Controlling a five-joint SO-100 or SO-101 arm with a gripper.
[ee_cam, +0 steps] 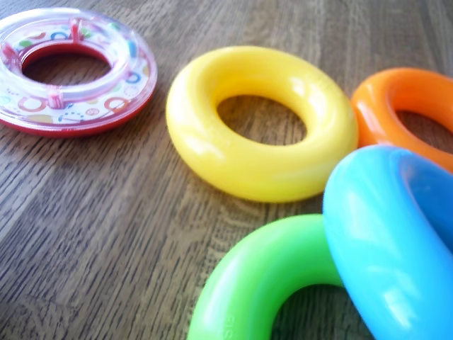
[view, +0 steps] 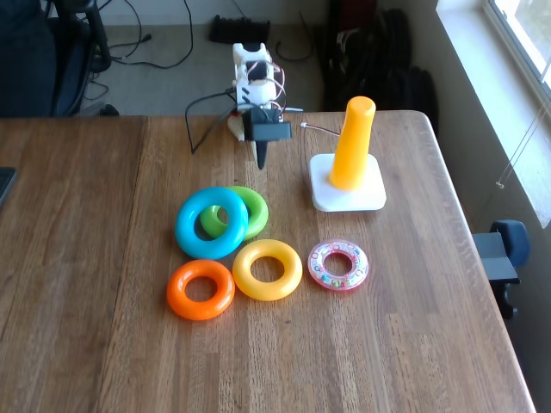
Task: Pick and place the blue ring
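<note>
The blue ring (view: 191,232) is glossy cyan and lies near the table's middle in the fixed view. It is tilted, with its far edge propped on the green ring (view: 255,212). In the wrist view the blue ring (ee_cam: 382,234) fills the lower right, overlapping the green ring (ee_cam: 248,283). My gripper (view: 261,162) hangs point-down near the table's far edge, behind the rings and well apart from them. Its black fingers come together in one narrow tip with nothing held.
An orange ring (view: 176,291), a yellow ring (view: 245,272) and a clear ring with a red base (view: 320,267) lie in a row in front of the blue one. A yellow-orange cone peg (view: 355,142) on a white base stands to the right. The wooden table (view: 86,258) is bare at left.
</note>
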